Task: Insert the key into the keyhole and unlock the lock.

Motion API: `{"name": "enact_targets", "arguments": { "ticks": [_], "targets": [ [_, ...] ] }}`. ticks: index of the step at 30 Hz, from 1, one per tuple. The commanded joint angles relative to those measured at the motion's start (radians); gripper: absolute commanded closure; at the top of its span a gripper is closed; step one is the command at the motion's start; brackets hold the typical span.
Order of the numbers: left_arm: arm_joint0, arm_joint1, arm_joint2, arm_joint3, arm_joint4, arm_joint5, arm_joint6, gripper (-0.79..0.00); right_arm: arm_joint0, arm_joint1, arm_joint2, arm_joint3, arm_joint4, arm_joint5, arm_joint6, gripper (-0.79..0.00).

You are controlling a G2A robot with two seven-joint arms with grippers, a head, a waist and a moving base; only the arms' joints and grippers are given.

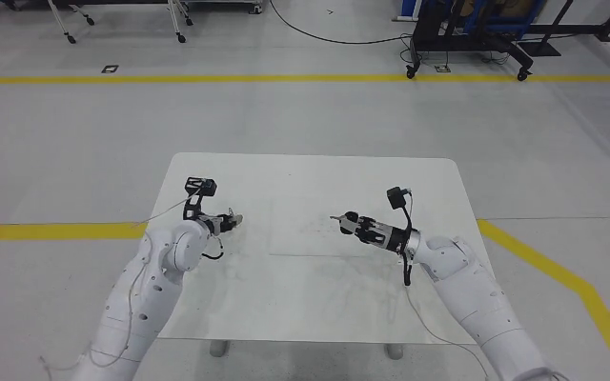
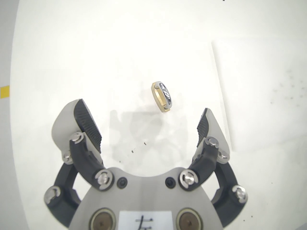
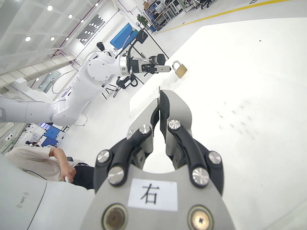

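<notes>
**On the counter (image 1: pixel 305 181): a lock (image 2: pixel 162 97); in the right end effector: a key (image 3: pixel 159 94)**

From above, the left end effector (image 1: pixel 232 220) and the right end effector (image 1: pixel 335 219) hang over the counter, facing each other, well apart.

In the left wrist view, the left end effector (image 2: pixel 143 111) is spread wide and holds nothing. The gold lock sits on the counter just ahead of its fingers, not touching them.

In the right wrist view, the right end effector (image 3: pixel 163 98) is squeezed tight on the thin key. Farther off, the lock (image 3: pixel 180 69) sits just beside the left end effector's tip.

Brass padlock (image 3: pixel 181 70), glossy metal shackle (image 3: pixel 175 63)
</notes>
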Motion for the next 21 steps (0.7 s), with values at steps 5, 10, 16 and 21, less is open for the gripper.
{"name": "enact_targets", "arguments": {
  "ticks": [5, 10, 16, 21],
  "targets": [
    [-0.046, -0.02, 0.054, 0.081, 0.004, 0.045, 0.015, -0.508, 0.0, 0.0, 0.0, 0.0, 0.0, 0.0, 0.0, 0.0],
    [-0.076, -0.034, 0.079, 0.11, 0.004, 0.079, 0.034, -0.354, 0.0, 0.0, 0.0, 0.0, 0.0, 0.0, 0.0, 0.0],
    [-0.099, -0.044, 0.093, 0.125, 0.016, 0.097, 0.043, -0.382, 0.0, 0.0, 0.0, 0.0, 0.0, 0.0, 0.0, 0.0],
    [-0.107, -0.05, 0.101, 0.133, 0.024, 0.101, 0.039, -0.219, 0.0, 0.0, 0.0, 0.0, 0.0, 0.0, 0.0, 0.0]
  ]
}}
